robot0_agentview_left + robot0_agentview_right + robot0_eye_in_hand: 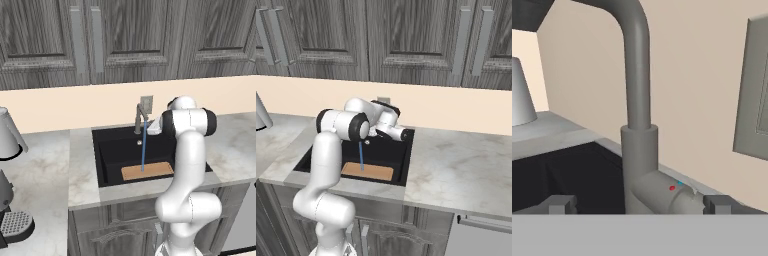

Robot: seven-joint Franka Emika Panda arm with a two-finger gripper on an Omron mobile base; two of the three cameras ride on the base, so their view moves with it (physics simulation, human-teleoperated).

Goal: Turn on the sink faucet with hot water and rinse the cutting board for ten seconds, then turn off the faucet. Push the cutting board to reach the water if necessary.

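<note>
Water (144, 147) runs in a thin blue stream from the grey faucet (139, 118) down onto the tan cutting board (147, 171). The board lies flat at the front of the black sink (112, 150). The right base view shows the same stream (361, 156) ending on the board (368, 171). My gripper (151, 127) hovers just right of the faucet, over the basin's back edge. In the hand view the gripper (639, 205) is open. Its fingertips (562, 204) stand on either side of the faucet (637, 100) base, whose side lever (672, 192) carries a red and a blue dot.
A grey kettle (7, 135) stands on the counter to the left, and a dark appliance (15, 225) sits at the near left. A wall outlet (146, 103) is behind the faucet. The marble counter (456, 160) stretches to the right, with cabinets above.
</note>
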